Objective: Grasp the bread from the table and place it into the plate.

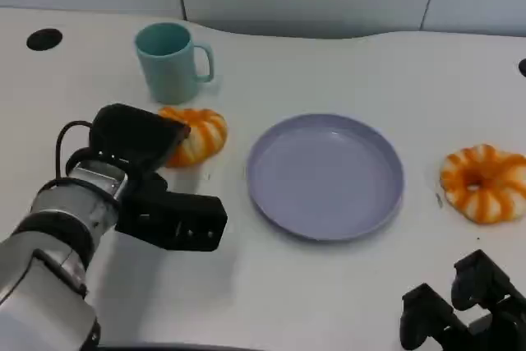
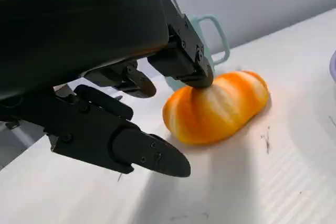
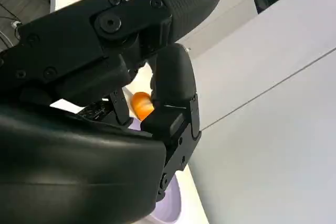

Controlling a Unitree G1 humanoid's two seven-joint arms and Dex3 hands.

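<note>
An orange-and-white bread lies on the white table left of the lavender plate. My left hand reaches over the bread's near-left side. In the left wrist view one fingertip touches the top of the bread, while the thumb stays apart below it, so the bread is not gripped. A second, ring-shaped bread lies right of the plate. My right hand hovers above the table's near right with fingers curled and nothing in them; the right wrist view shows bread and the plate's rim.
A teal mug stands just behind the left bread, and shows close behind it in the left wrist view as the mug. A black round hole marks the table's far left. The table's back edge curves behind the plate.
</note>
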